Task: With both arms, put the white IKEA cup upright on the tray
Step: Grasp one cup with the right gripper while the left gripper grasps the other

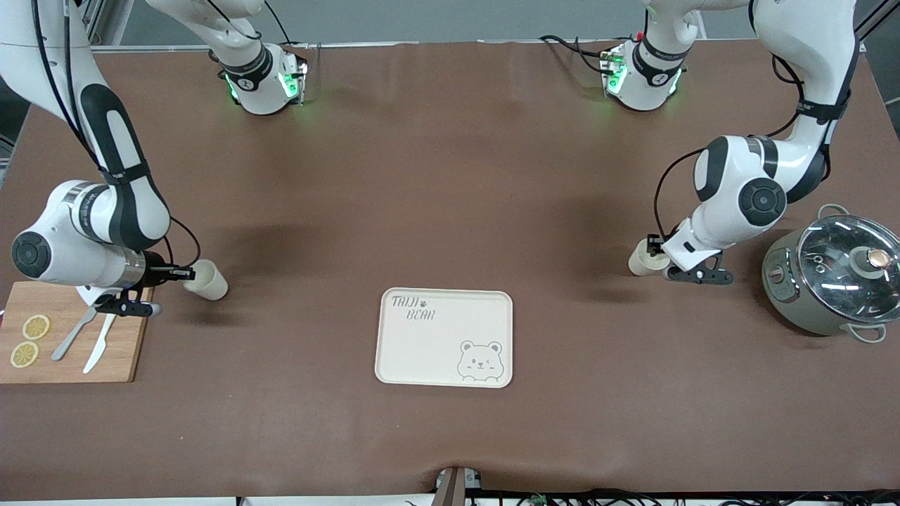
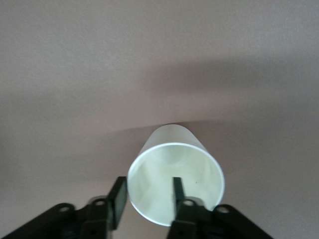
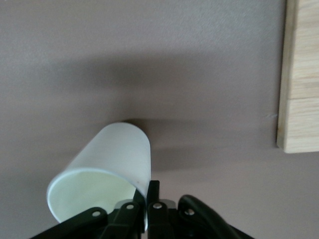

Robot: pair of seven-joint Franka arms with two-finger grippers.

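Two white cups stand upright on the brown table. One cup [image 1: 209,281] [image 3: 107,154] stands beside the cutting board at the right arm's end. My right gripper [image 1: 184,275] [image 3: 148,185] is shut on its rim wall, one finger inside and one outside. The other cup [image 1: 643,259] [image 2: 174,169] stands near the pot at the left arm's end. My left gripper [image 1: 657,251] [image 2: 148,186] straddles its rim, open, with one finger inside the mouth and one outside against the wall. The cream bear tray [image 1: 436,351] lies between them, nearer the front camera, with nothing on it.
A wooden cutting board [image 1: 77,358] [image 3: 301,74] with lemon slices, a fork and a knife lies at the right arm's end. A grey-green pot with a glass lid [image 1: 837,281] stands at the left arm's end.
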